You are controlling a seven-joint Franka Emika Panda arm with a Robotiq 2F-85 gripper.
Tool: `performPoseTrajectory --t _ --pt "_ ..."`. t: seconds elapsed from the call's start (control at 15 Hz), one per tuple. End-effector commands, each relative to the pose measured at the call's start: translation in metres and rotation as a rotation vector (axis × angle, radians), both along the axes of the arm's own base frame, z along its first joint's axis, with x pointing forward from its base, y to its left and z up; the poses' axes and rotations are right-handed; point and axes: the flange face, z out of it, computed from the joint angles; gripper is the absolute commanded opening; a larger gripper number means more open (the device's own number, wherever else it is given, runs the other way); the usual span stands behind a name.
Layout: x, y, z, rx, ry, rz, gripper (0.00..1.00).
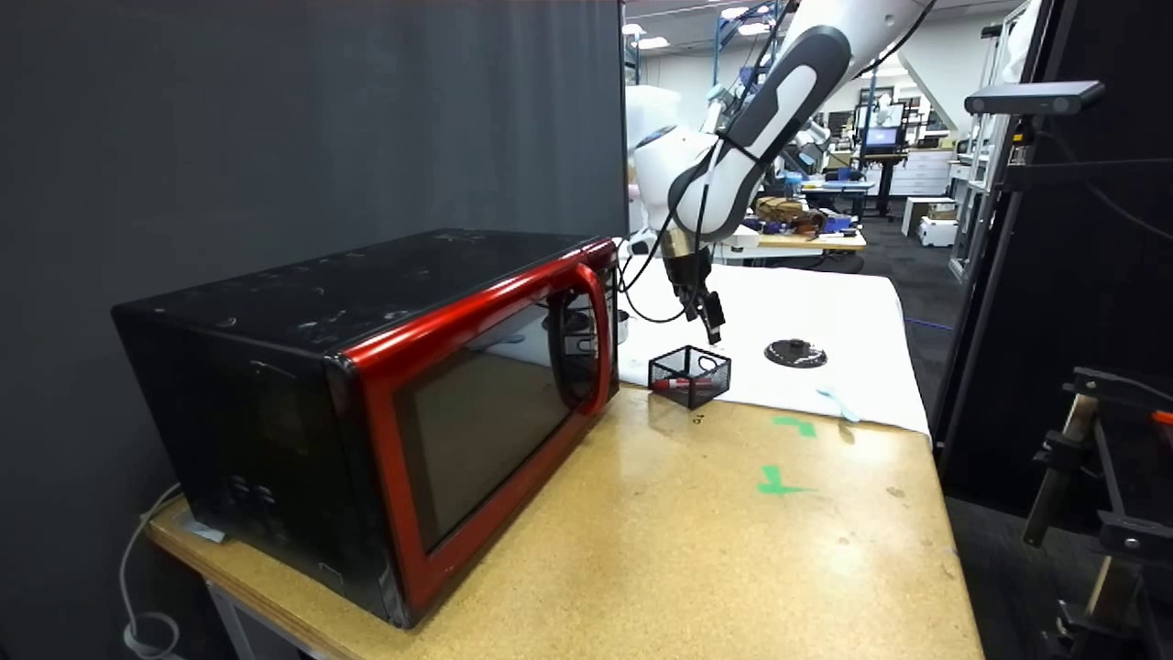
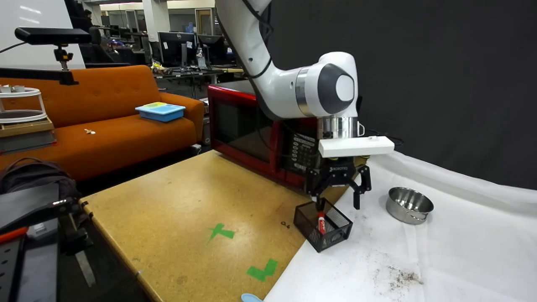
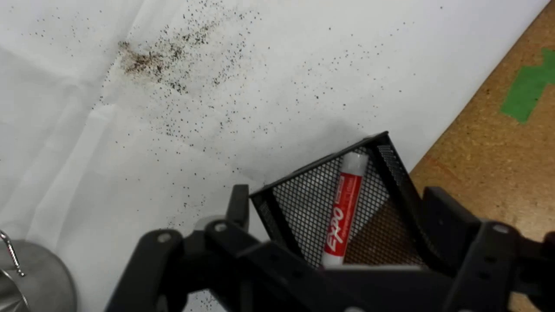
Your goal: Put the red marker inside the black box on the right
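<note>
The red marker (image 3: 347, 208), with a red label and whitish ends, lies on the floor of the black wire-mesh box (image 3: 396, 177). In an exterior view the marker (image 2: 321, 223) shows inside the box (image 2: 308, 231). In an exterior view the marker (image 1: 672, 384) shows through the mesh of the box (image 1: 711, 391). My gripper (image 2: 338, 204) is open and empty above the box, with its fingers wide apart. In the wrist view the gripper (image 3: 337, 210) has one finger on each side of the box, and its body hides the box's near part. I cannot tell whether a finger touches the rim.
The black-and-red microwave (image 1: 495, 403) stands beside the box. A metal pot (image 2: 409, 205) sits on the white cloth (image 2: 461, 251). A dark lid (image 1: 795, 353) and a light blue utensil (image 1: 838, 403) lie on the cloth's other side. Green tape (image 2: 263, 270) marks the wooden table.
</note>
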Motion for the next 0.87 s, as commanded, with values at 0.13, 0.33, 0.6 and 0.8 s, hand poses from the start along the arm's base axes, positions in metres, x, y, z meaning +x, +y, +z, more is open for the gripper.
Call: performPoseTrajectory --t 0.13,0.33,0.6,0.8 --pt "-0.026 -0.016 0.046 0.181 -0.050 -0.035 1.00" --pt "-0.042 -0.024 0.069 0.234 -0.128 -0.042 1.00" --pt "-0.069 -0.019 0.095 0.277 -0.269 0.005 1.00" --pt "-0.091 -0.010 0.107 0.305 -0.333 0.041 1.00"
